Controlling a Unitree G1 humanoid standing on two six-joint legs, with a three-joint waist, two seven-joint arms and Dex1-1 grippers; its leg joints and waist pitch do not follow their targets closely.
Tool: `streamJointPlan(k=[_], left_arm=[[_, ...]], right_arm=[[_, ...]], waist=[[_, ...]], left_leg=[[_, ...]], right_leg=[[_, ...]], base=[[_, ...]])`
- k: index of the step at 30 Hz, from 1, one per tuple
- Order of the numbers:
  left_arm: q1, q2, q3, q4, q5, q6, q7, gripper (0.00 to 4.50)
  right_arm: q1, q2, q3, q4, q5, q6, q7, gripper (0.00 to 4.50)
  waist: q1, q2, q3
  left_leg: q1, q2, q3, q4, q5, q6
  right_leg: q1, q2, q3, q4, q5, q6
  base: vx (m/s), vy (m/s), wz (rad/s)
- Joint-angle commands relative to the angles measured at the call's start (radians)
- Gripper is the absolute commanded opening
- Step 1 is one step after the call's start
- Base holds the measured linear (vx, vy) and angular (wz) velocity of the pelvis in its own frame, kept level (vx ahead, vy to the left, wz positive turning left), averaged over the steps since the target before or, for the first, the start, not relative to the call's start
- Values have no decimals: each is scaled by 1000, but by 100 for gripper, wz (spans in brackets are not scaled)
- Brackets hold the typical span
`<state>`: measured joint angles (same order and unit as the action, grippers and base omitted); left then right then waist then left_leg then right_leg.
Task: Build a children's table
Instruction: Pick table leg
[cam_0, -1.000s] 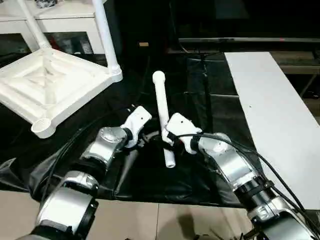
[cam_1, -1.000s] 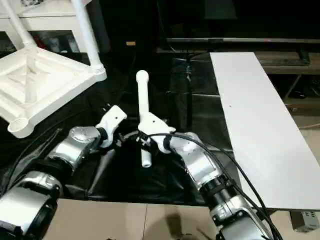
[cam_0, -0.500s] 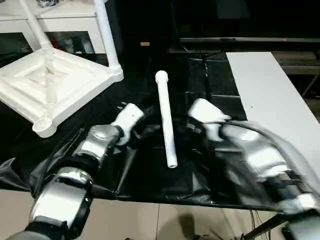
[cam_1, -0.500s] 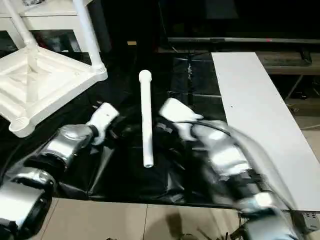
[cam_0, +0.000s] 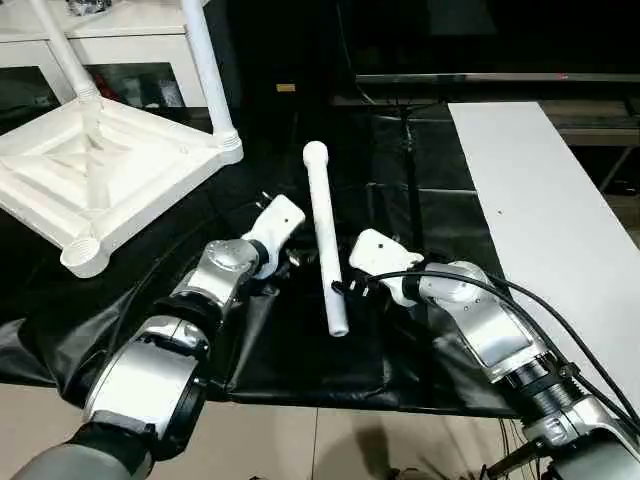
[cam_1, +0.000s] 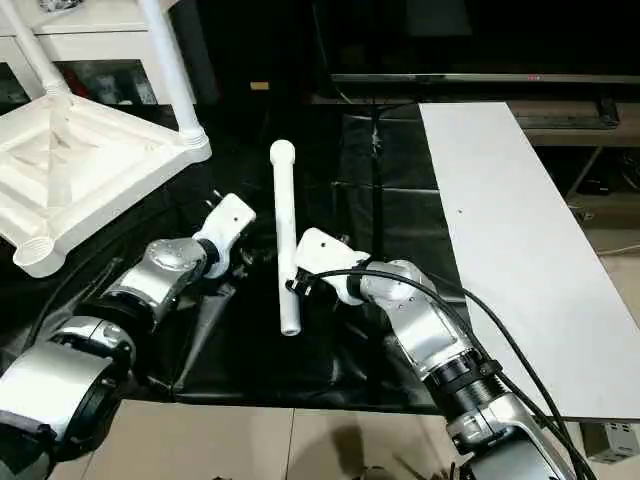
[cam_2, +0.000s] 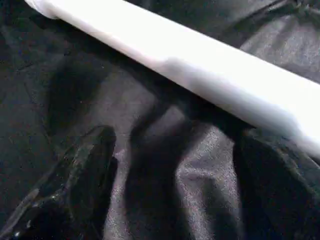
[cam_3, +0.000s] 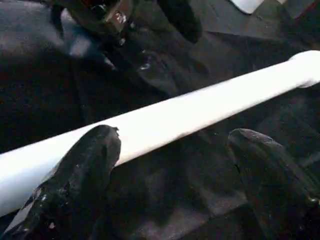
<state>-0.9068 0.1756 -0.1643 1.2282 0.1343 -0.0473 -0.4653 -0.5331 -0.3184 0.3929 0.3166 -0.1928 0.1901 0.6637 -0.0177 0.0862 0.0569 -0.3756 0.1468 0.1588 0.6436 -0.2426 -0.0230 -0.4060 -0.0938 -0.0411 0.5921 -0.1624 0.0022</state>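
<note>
The white tabletop (cam_0: 100, 170) lies upside down at the left with its ribbed underside up. Two legs (cam_0: 205, 70) stand in its far corner sockets, and the near socket (cam_0: 78, 258) is empty. A loose white leg (cam_0: 325, 240) lies on the black sheet in the middle, its rounded end pointing away from me. My left gripper (cam_0: 293, 258) is open just left of this leg, which runs across beyond its fingertips (cam_2: 95, 145). My right gripper (cam_0: 350, 289) is open at the leg's right side near its lower end, with one finger (cam_3: 90, 165) in front of the leg.
A black sheet (cam_0: 300, 350) covers the table under the work. A long white board (cam_0: 540, 220) lies along the right. A white cabinet (cam_0: 120, 35) with glass doors stands behind the tabletop. Dark furniture (cam_0: 480, 80) runs along the back.
My right gripper left the loose leg, swung out to the right, and has come back beside its lower end. The left gripper backed off a little and returned. The leg stays put.
</note>
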Motion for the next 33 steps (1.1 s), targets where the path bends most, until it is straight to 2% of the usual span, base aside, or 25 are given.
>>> streamJointPlan(k=[1, 7, 10, 16, 24, 33], left_arm=[[-13, 5, -8, 16, 13, -4, 13, 449], [-20, 13, 3, 35, 19, -14, 21, 449], [-23, 12, 5, 42, 25, -22, 23, 449], [-33, 0, 7, 49, 23, -34, 26, 449], [-37, -27, 0, 58, 38, -39, 17, 449], [-32, -30, -6, 66, 48, -35, 15, 449]], right_arm=[[-18, -6, 3, -20, -5, -1, 9, 389], [-20, -47, -29, -49, 3, 13, 23, 389], [-20, -90, -19, -49, -27, 0, 47, 389], [-15, -100, 5, -33, -39, -12, 61, 389], [0, -51, 64, -15, -40, -27, 85, 389], [-29, 5, 74, 27, -44, -34, 75, 389]], waist=[[4, -8, -72], [4, -10, -72], [4, -12, -73], [4, -13, -73], [3, -11, -72], [1, -7, -71]], left_leg=[[6, 65, -23, -94, -124, 105], [5, 64, -23, -94, -124, 107], [5, 63, -22, -90, -107, 120], [3, 63, -21, -88, -97, 132], [5, 66, -23, -91, -113, 129], [4, 66, -23, -95, -144, 105]], right_leg=[[63, -57, 30, -49, -58, -335], [65, -57, 30, -50, -61, -331], [64, -56, 29, -49, -51, -332], [63, -57, 29, -50, -54, -338], [61, -57, 28, -51, -66, -338], [62, -57, 30, -52, -72, -336]], base=[[0, 0, 0], [0, 0, 0], [0, 0, 0], [0, 0, 0], [0, 0, 0], [0, 0, 0]])
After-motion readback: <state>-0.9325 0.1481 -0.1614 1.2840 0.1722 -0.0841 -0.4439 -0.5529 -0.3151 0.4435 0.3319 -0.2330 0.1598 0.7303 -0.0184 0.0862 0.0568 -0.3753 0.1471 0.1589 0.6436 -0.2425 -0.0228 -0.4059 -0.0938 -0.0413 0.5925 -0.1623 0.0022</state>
